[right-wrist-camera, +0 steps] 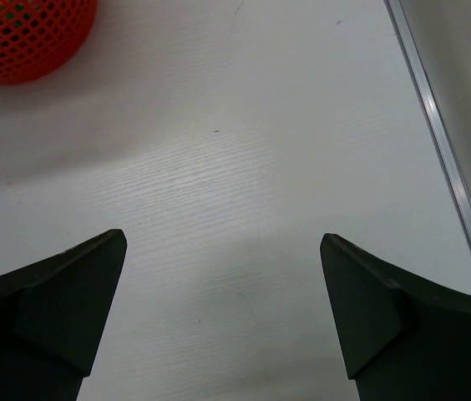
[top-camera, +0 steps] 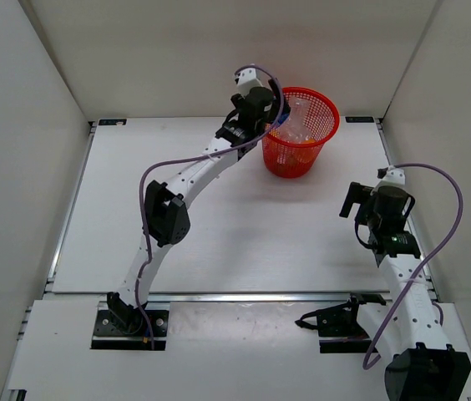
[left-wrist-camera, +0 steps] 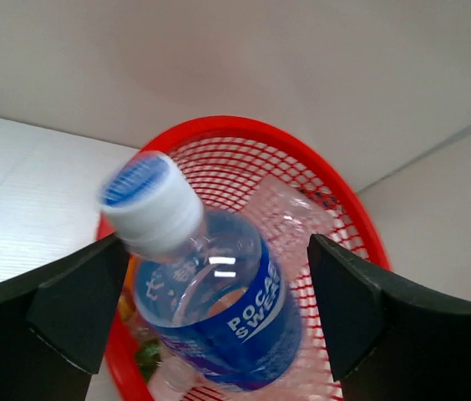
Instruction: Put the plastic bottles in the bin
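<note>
Since no bottle shows anywhere on the desk [right-wrist-camera: 244, 167] in the overhead view, you can judge the task to be at its last step, with only the drop under way left to finish. Your left end effector [left-wrist-camera: 217, 305] hangs right above the bin [left-wrist-camera: 244, 129] with its fingers spread apart. The blue-label bottle [left-wrist-camera: 235, 326] sits between them, cap up and tilted, its base already below the rim. Its cap is blurred and a thin gap shows on the right-hand side, so it looks loose rather than gripped, probably falling. Further below that end effector, a clear bottle [left-wrist-camera: 290, 213] lies against the far mesh, and patches of orange and green show underneath, too hidden for you to count. Your right end effector [right-wrist-camera: 223, 309] is spread wide, holding and touching nothing, with bare desk beneath it. The bin lies well ahead of it and off to its left.
</note>
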{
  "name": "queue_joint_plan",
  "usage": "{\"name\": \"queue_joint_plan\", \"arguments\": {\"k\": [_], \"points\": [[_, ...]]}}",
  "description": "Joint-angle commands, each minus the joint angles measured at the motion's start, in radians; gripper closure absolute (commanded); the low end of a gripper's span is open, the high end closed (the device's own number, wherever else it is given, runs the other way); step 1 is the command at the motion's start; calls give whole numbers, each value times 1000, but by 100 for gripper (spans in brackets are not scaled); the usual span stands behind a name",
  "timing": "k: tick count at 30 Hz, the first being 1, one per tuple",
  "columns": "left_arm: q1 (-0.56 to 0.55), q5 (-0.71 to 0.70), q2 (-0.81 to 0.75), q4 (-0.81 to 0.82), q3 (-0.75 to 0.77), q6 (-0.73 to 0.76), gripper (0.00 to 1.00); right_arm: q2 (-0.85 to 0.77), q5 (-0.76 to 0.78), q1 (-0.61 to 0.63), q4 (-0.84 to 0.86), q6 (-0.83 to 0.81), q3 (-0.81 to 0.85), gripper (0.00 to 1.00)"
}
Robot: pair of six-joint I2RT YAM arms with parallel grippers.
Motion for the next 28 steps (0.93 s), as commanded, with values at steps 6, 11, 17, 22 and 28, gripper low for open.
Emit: {"name": "queue_joint_plan", "arguments": {"k": [6,11,17,22,28], "points": [[-23,100,-284,-31,-111,111,1,43,-65,3,29,-25,62,0],[-40,75,-595,-248,-441,133,1,86,-151,15,-28,-19,115,1],[104,163,-995,-517,-1093,-14,1,208,-75,71,-238,-25,234,1],[267,209,-1351,-579,-1475,-102,1,212,-211,30,-266,7,248,1],[393,214,-1588,-660,-1517,-98,1,230,-210,50,-264,15,254,1]]}}
